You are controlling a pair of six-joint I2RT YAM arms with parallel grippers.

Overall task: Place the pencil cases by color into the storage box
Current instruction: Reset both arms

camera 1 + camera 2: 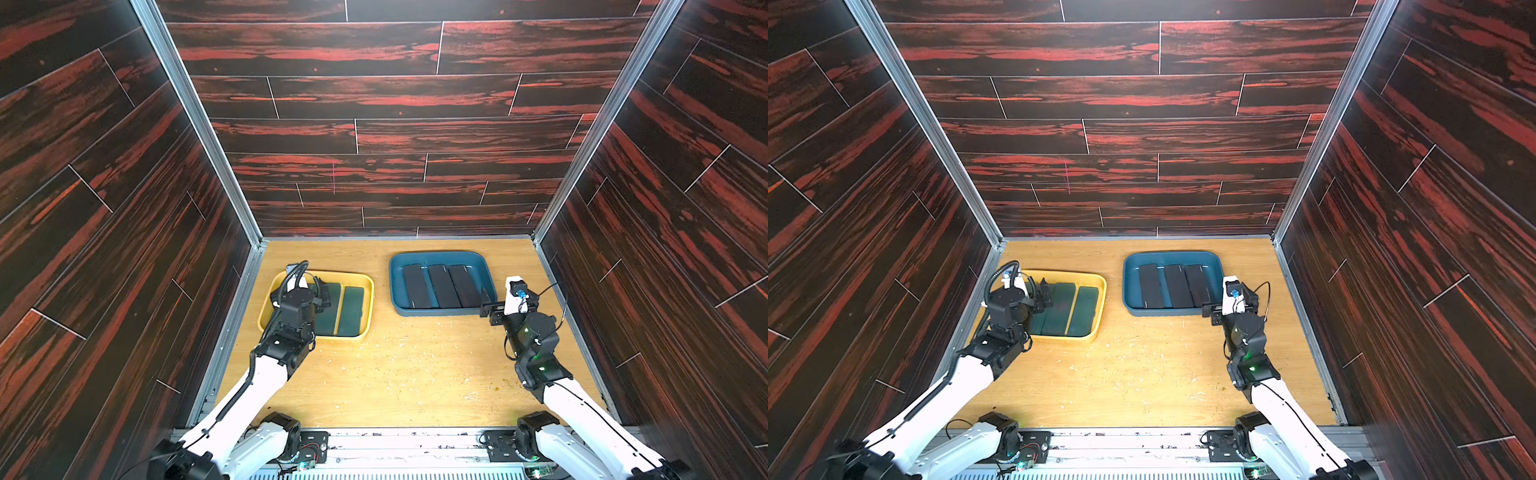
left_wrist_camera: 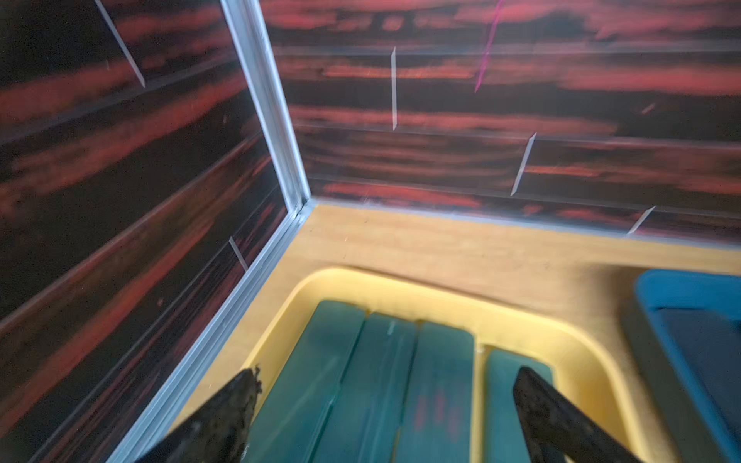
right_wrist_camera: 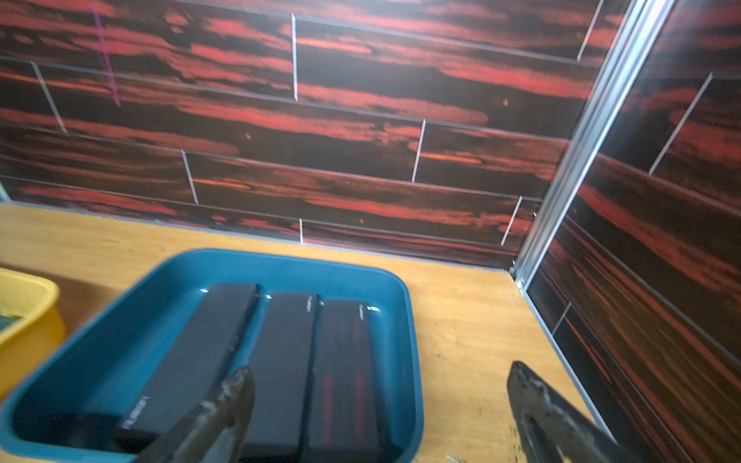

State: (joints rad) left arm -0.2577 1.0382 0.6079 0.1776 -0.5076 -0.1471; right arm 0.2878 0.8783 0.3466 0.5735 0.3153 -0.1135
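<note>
Several dark green pencil cases (image 2: 341, 360) lie side by side in a yellow storage box (image 1: 371, 299) at the left of the table. My left gripper (image 2: 385, 373) hangs open well above them, its fingers spanning part of the row and holding nothing. Three black pencil cases (image 3: 280, 360) lie in a blue storage box (image 1: 440, 254) at the right. My right gripper (image 3: 381, 369) is open and empty at that box's near right corner. One finger is by the corner, the other over bare table outside the wall. Both top views show the same layout, with the left gripper (image 1: 1044, 295) over the yellow box (image 1: 1102, 299).
Dark red wood-pattern walls close in the table on three sides, with metal posts (image 1: 199, 124) at the back corners. The wooden tabletop (image 1: 407, 374) in front of the boxes is speckled with pale chips. A metal rail runs along the near edge by the arm bases.
</note>
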